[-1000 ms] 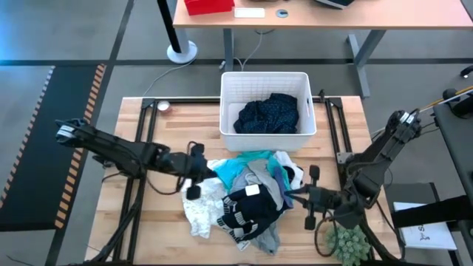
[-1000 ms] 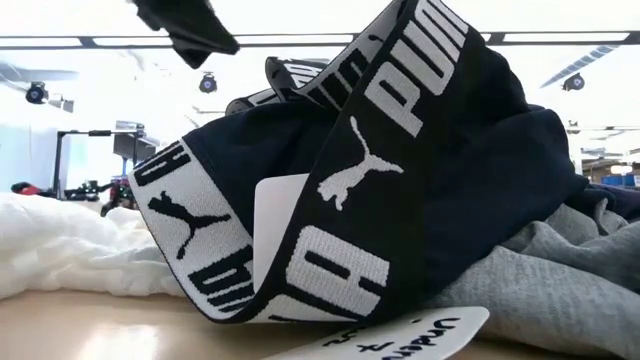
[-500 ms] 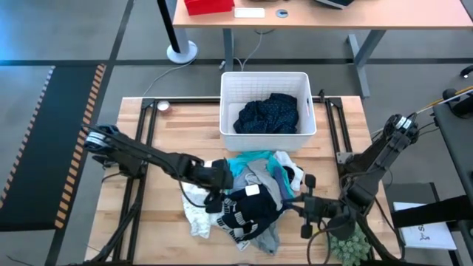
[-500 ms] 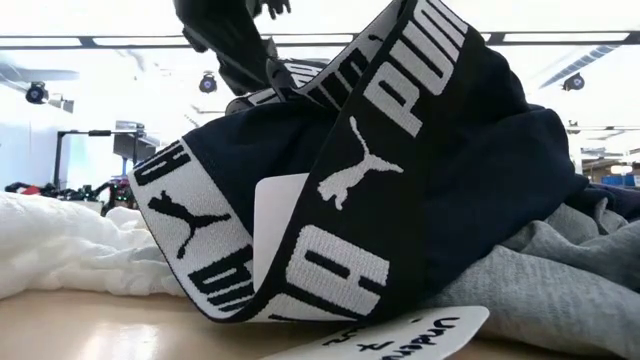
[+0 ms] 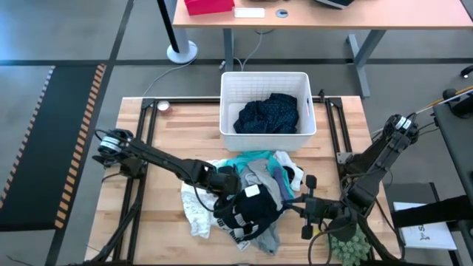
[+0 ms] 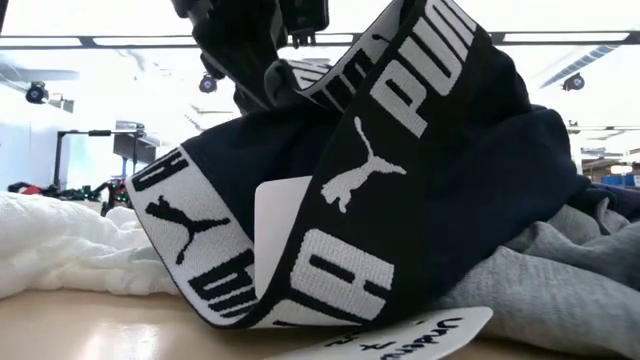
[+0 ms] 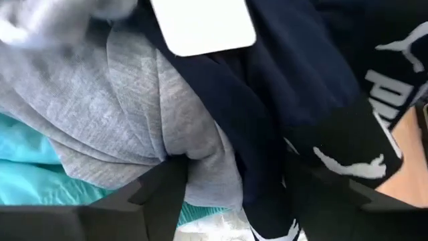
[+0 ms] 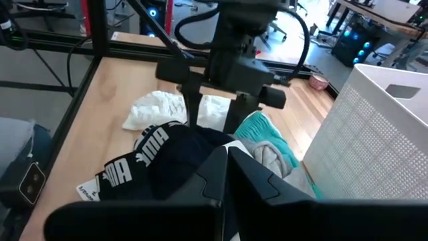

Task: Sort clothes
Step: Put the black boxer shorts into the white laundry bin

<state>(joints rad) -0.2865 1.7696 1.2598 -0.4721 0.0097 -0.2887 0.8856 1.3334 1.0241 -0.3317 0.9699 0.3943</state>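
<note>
A pile of clothes lies mid-table: a black garment with a white-lettered band (image 5: 251, 210), a grey one (image 5: 259, 177), a turquoise one (image 5: 240, 164) and a white lacy one (image 5: 196, 210). A dark navy patterned garment (image 5: 267, 114) lies in the white bin (image 5: 222, 103) behind the pile. My left gripper (image 5: 228, 186) stands open on the pile's left part, fingers down (image 8: 212, 114). My right gripper (image 5: 290, 199) is shut, level by the pile's right edge, and points toward the pile. My left gripper (image 7: 234, 181) comes from above, pointing down, its open fingers set into the pile. One fingertip (image 7: 160, 194) rests against the grey garment (image 7: 134, 120), the other (image 7: 328, 194) against the black garment's lettered band (image 7: 374, 161). A ridge of grey and dark cloth lies between them. Nothing is lifted.
Black frame rails (image 5: 144, 148) run along the table's left and right sides. A green tufted object (image 5: 347, 244) sits at the near right corner. A handwritten paper tag (image 6: 400, 335) lies in front of the pile. A desk (image 5: 318, 15) stands beyond the table.
My left gripper has gone toward the table's right edge and down, from beside the pile onto its left part, and has opened on the way. My right gripper has drawn back a little toward the near edge, still shut.
</note>
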